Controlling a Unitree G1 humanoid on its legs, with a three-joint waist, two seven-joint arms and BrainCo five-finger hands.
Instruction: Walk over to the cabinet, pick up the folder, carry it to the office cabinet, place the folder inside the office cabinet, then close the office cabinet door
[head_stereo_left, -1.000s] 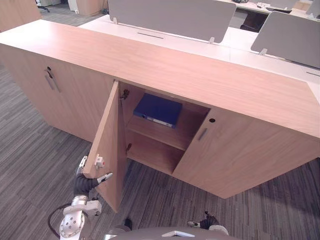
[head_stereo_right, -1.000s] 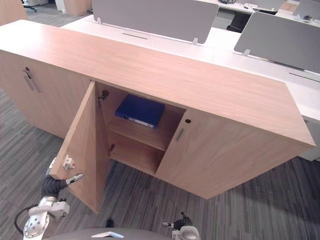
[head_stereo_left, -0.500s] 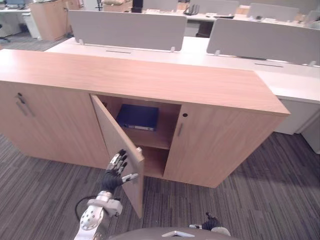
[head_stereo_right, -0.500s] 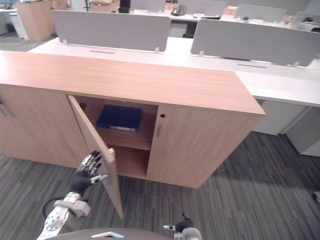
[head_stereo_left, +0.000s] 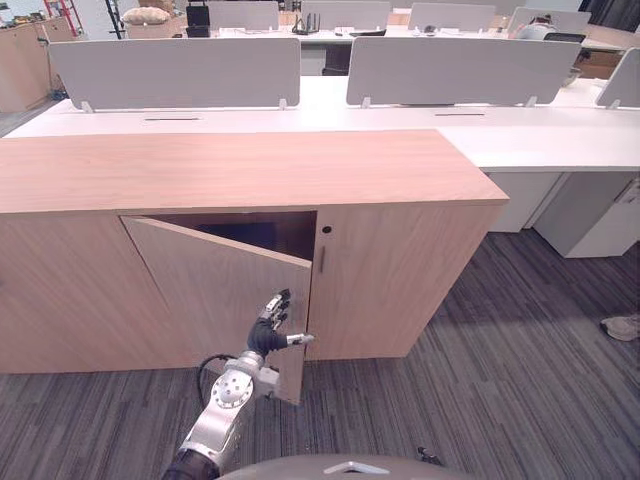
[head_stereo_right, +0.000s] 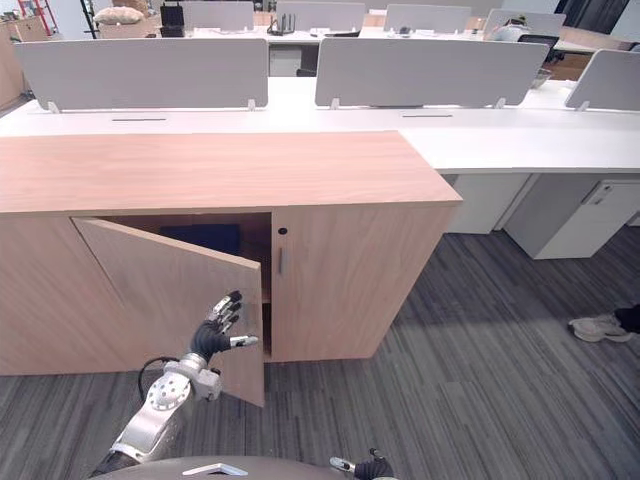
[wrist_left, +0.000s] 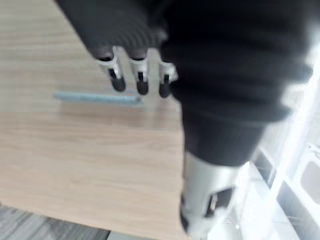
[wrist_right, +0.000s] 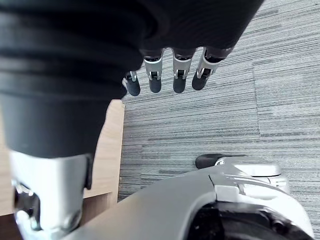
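We see the robot's left hand (head_stereo_left: 274, 322) with its fingers straight, flat on the front of the light brown wooden door (head_stereo_left: 210, 290) of the long wooden office cabinet (head_stereo_left: 240, 170), and the door stands only a little way open. The dark blue folder (head_stereo_right: 203, 237) lies on the shelf inside, behind that door. The right hand (wrist_right: 179, 75) hangs loose and holds nothing, above the grey carpet floor (wrist_right: 210, 120).

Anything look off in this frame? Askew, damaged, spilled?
Nothing damaged or spilled. Only the office cabinet door hangs ajar, with the left hand open at its front near the free edge. The blue folder sits inside. The right hand hangs open, idle.
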